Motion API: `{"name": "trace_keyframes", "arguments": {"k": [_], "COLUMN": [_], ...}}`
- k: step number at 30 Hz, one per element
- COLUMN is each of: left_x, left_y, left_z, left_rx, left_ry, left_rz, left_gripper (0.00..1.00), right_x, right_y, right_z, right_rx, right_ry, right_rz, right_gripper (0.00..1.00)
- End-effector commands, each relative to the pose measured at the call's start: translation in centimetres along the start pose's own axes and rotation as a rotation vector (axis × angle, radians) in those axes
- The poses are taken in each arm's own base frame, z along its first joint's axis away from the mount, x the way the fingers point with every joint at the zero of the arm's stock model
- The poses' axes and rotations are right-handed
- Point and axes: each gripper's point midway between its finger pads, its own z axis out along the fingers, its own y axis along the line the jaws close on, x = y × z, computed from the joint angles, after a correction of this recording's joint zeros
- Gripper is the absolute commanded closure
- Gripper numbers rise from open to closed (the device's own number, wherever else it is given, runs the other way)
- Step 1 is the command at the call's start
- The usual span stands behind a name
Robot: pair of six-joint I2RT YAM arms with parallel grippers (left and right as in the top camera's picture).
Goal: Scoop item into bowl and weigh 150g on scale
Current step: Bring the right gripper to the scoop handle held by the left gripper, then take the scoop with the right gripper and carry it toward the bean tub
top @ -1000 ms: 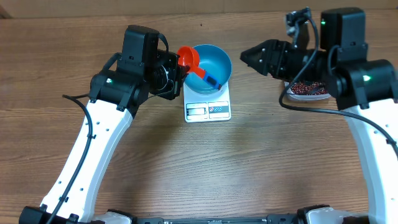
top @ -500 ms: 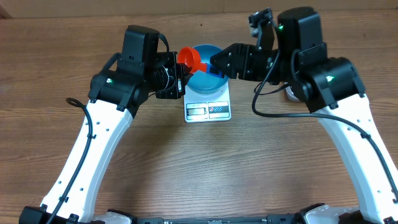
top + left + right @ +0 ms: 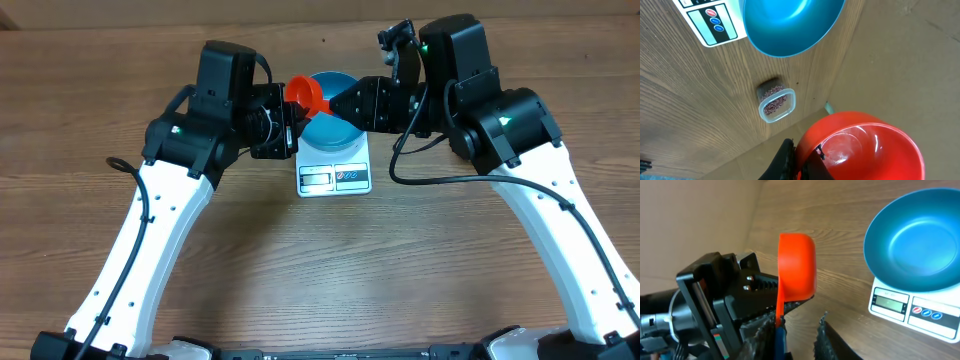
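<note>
The empty blue bowl point(image 3: 338, 88) stands on the white scale point(image 3: 335, 175). My left gripper point(image 3: 288, 122) is shut on the rim of the orange-red scoop point(image 3: 303, 95), held in the air left of the bowl; the scoop's cup point(image 3: 860, 147) shows empty. My right gripper point(image 3: 797, 317) is open around the scoop's blue handle tip point(image 3: 779, 341): one finger touches it, the other stands apart. The beans point(image 3: 775, 102) lie in a clear tub point(image 3: 761, 111) right of the bowl point(image 3: 790, 25); the overhead view hides them behind the right arm.
The scale's display and buttons point(image 3: 905, 307) face the near side, below the bowl point(image 3: 920, 240). A cardboard wall point(image 3: 900, 65) rises behind the table. A black cable point(image 3: 440, 170) hangs from the right arm, right of the scale.
My right arm has swung left from the tub side to the scoop over the bowl, and its jaws have narrowed round the blue handle. The left arm has stayed in place but turned the scoop a little.
</note>
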Motion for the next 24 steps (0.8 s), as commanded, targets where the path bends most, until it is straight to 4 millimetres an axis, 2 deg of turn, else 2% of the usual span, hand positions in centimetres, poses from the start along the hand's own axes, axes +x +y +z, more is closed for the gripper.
{"name": "trace_keyframes", "arguments": {"k": [1,9,13,20,24], "left_x": [0.45,0.41,0.41,0.40,0.40], "left_y": [-0.46,-0.58,-0.58,-0.57,-0.57], "left_z": [-0.52,-0.54,-0.54,-0.54,-0.54], "left_rx": [0.016,0.020,0.020,0.020,0.020], "left_ry": [0.016,0.016,0.016,0.016,0.016], "left_rz": [-0.015,-0.033,-0.033,-0.033,-0.033], "left_gripper": [0.96,0.96,0.96,0.96,0.96], "right_x": [0.16,0.34,0.35,0.20,0.16], "right_y": [0.86,1.34,1.34,1.44,1.45], "right_z": [0.21,0.27,0.27,0.27,0.27], "right_rx": [-0.020,-0.040,-0.040,-0.044,-0.044], "right_ry": [0.004,0.012,0.012,0.006,0.005], "right_rz": [-0.024,-0.029,-0.029,-0.033,-0.034], "right_gripper": [0.74,0.74,0.79,0.93,0.96]}}
